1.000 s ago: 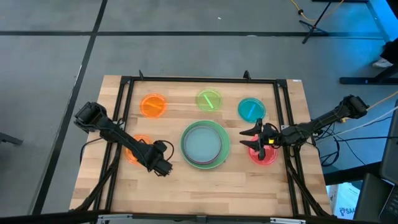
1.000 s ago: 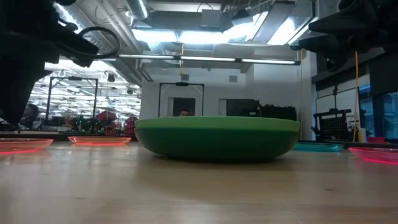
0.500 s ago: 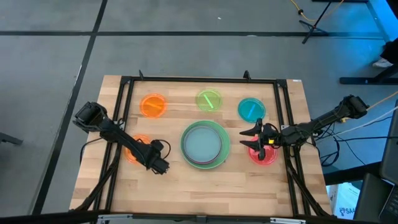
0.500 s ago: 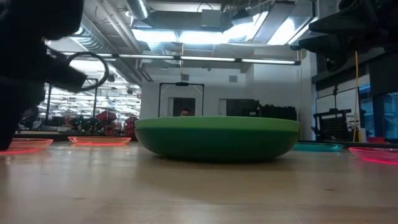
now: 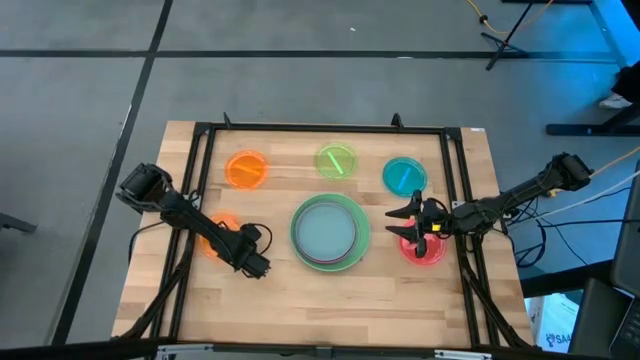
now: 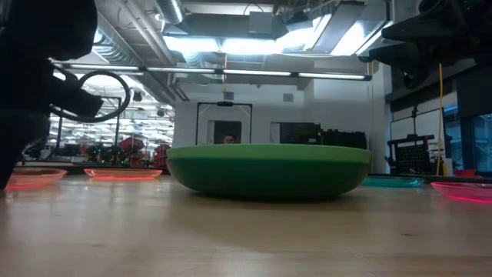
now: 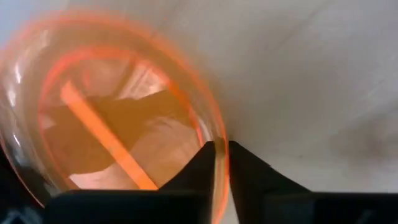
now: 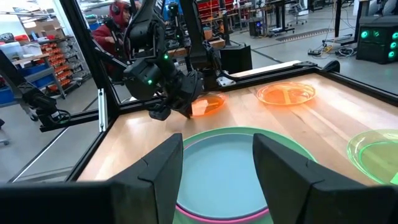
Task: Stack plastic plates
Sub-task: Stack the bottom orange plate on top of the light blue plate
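At the table's left front: left tool (image 5: 256, 265) clamped on the rim of a small translucent orange plate (image 5: 222, 238); the left wrist view shows both fingers (image 7: 200, 165) pinching that rim edge-on
Change over the last second: left tool has drawn back toward the left, from nearer the front edge and the centre stack; in the low view the arm's dark bulk now covers more of the left side, and the near orange plate looks dimmer under it
Plate in grip: right wrist view shows it tilted, one edge raised off the wood beneath the left arm; whether the far edge touches the table, cannot tell
Meaning for task: judged a pick-up under way, plate caught but not yet carried; the move to the stack has yet to come
Centre stack (image 5: 328, 231): dark green plate at bottom, magenta rim showing inside it, pale blue-grey plate on top; sits mid-table between the two arms
Right tool (image 5: 409, 227): hangs over the red-pink plate (image 5: 426, 250) at right, fingers spread apart, holding nothing
Loose small plates: second orange plate (image 5: 246, 168) back left, lime plate (image 5: 337, 160) back centre, teal plate (image 5: 404, 176) back right, all flat and well apart
Progress: early to middle; larger plates nested, five small ones not yet stacked
Risk: thin rim grip on a slick plate, likely to slip or swing when lifted
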Available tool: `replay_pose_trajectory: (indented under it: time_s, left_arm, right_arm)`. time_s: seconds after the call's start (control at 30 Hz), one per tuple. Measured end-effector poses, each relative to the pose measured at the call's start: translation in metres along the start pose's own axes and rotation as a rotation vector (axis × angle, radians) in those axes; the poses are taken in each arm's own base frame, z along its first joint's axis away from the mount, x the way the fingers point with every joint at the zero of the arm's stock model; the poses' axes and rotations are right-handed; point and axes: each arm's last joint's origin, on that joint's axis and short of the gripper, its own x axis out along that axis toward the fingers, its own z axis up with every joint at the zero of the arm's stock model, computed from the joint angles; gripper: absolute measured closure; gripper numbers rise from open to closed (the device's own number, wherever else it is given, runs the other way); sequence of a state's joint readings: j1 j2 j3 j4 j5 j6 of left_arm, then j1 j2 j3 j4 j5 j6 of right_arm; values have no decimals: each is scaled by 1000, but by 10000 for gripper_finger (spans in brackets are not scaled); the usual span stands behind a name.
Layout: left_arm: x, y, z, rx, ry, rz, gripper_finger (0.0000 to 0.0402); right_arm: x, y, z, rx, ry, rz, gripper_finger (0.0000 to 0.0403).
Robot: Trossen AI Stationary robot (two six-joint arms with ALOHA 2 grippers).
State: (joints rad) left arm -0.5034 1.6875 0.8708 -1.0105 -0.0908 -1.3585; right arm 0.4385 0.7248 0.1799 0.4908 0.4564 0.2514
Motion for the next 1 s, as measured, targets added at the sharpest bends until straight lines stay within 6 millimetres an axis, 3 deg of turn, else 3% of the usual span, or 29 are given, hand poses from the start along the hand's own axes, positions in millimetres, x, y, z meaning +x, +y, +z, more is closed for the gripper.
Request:
replay_pose_trajectory:
  time_s: [0.1,0.37,1.0]
  left_arm:
    - [1,2,0,22,2,22,396]
    - [-9,-4,3,78,-29,-3,396]
    - [-100,-39,32,185,-456,-184,396]
  right_arm:
    - [0,0,0,0,0,0,215]
    - [0,0,0,-20,0,0,215]
    - [0,0,0,-22,0,0,215]
